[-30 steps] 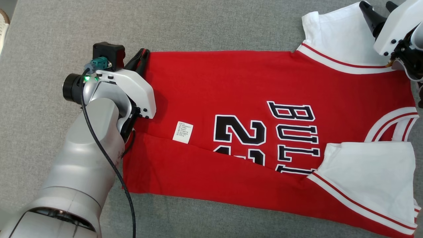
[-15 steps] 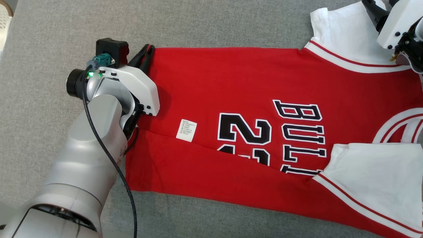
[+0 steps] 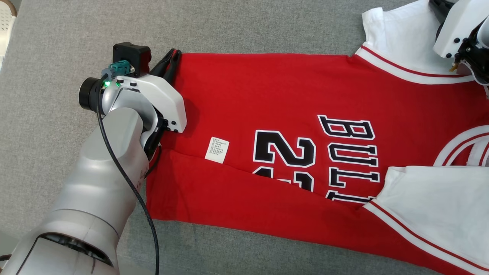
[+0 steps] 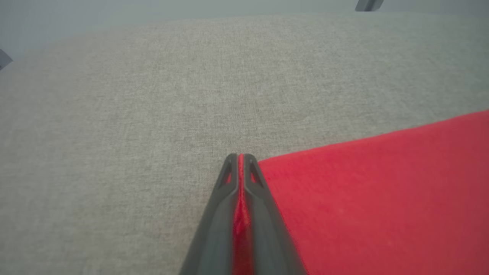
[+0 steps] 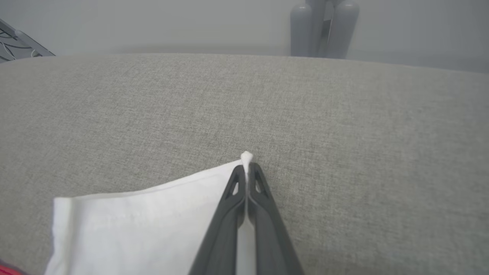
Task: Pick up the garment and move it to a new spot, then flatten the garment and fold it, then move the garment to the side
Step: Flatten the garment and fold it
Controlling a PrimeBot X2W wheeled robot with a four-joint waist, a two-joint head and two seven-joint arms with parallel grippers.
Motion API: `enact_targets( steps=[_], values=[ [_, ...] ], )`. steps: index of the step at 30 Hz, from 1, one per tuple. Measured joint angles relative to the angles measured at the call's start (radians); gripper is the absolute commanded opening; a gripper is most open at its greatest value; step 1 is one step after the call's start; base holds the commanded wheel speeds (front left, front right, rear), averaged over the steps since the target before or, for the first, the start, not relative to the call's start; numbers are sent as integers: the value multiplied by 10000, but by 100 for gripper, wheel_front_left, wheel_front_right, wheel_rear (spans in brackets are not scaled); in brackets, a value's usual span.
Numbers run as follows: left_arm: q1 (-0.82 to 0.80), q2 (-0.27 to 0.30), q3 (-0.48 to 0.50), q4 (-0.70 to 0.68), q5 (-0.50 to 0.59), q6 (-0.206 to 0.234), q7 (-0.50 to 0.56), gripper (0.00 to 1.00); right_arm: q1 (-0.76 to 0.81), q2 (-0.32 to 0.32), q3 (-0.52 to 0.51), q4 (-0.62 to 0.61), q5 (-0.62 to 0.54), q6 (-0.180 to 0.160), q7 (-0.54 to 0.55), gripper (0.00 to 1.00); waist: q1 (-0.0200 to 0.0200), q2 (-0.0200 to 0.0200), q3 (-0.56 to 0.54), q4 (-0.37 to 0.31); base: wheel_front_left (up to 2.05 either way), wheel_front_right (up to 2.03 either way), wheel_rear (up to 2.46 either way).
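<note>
One red shirt (image 3: 290, 95) lies flat on the grey surface (image 3: 267, 26), its near side folded over. The left end effector (image 3: 172, 58) is closed on the shirt's far bottom corner, and the left wrist view shows red cloth pinched in it. The right end effector (image 5: 246, 168) grips the corner of the far white sleeve (image 3: 397, 42), a spot the head view cuts off. There are two sleeves and one small tag (image 3: 217, 149), maybe a care label.

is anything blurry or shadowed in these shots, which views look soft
Head view: sharp and evenly lit, with a soft shadow beside the left gripper on the garment. Left wrist view: near fingers blurred, grey surface crisp farther off. Right wrist view: right gripper soft, surface's far edge bowed.
</note>
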Motion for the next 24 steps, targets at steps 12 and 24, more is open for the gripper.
enact_targets(
  steps=[12, 24],
  values=[
    [-52, 2, -119, 222, -113, 84, -305, 0, 183, -357, 558, -646, 681, 0, -932, 0, 0, 0, -287, -121, 0, 0, 0],
    [202, 343, -169, -236, 192, 249, -397, 0, 931, -871, 1524, -1678, 1160, 0, -1755, 0, 0, 1, -886, -287, 0, 0, 0]
  ],
)
